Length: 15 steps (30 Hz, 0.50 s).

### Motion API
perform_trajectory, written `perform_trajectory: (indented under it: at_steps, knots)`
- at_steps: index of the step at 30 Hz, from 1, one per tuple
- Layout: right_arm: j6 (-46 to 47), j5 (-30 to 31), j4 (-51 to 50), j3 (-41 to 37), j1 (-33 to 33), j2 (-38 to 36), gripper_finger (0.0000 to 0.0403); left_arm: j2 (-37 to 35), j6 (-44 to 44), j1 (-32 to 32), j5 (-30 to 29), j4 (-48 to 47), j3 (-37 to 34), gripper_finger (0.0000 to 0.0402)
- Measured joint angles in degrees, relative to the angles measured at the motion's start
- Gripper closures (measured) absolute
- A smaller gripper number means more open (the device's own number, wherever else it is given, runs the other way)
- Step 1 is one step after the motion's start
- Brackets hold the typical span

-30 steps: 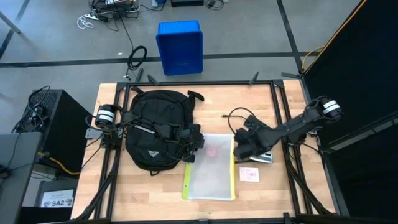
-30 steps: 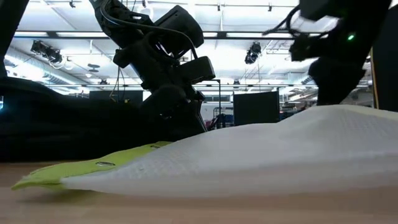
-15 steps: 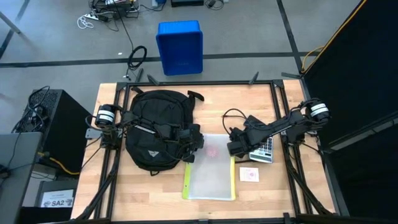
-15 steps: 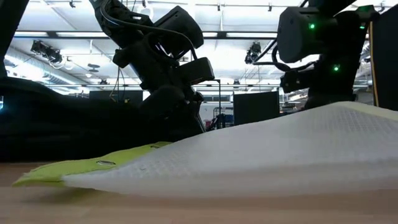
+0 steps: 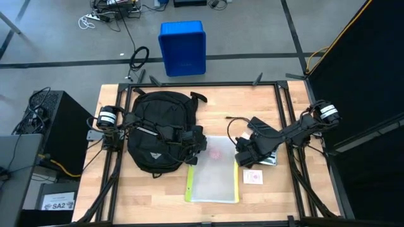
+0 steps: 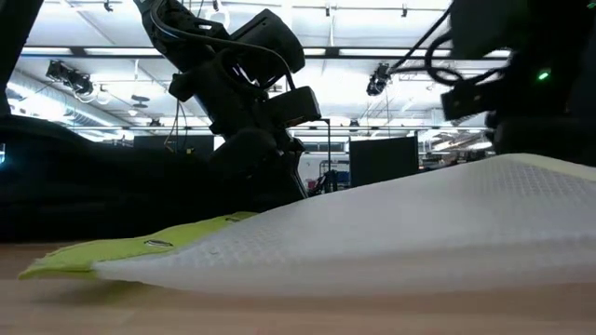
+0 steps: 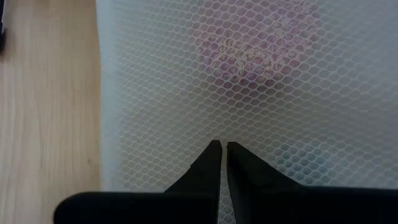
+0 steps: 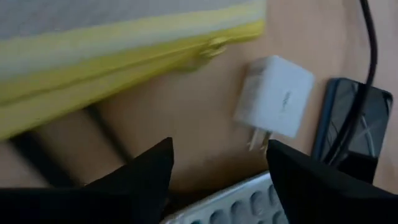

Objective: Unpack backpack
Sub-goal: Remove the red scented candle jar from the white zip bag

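Risk sits with the right hand [image 5: 247, 153] (fingers apart, empty), whose cable could snag the white charger [image 8: 274, 94] just ahead, while the backpack [image 5: 158, 129] lies beside the pinched-shut left hand [image 7: 221, 163].

Wooden table [image 5: 120, 202] mid-frame: backpack [image 5: 154, 129] at left, mesh pouch [image 5: 213, 170] centre, small card [image 5: 253, 178] and calculator [image 5: 270, 156] at right.

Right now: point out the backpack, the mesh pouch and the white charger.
backpack [image 5: 158, 129], high view, middle of its black body.
mesh pouch [image 5: 213, 173], high view, centre of the translucent panel.
white charger [image 8: 275, 94], right wrist view, its white face.
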Motion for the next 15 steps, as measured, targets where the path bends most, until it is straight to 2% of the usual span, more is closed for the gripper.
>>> perform_trajectory:
  at_steps: [6,11,15]
  knots:
    - [-1.3,-0.5,3.1,0.0,5.2,-1.0,0.0221,0.0,0.0,0.0,0.0,0.2,0.0,0.0402]
    - [-1.3,-0.3,13.9,0.0,8.3,-1.0,0.0253,0.0,0.0,0.0,0.0,0.9,0.0,0.0402]
    - [-3.9,2.1,20.7,0.0,8.9,-0.9,0.0258,0.0,-0.1,0.0,0.0,1.2,0.0,0.0402]
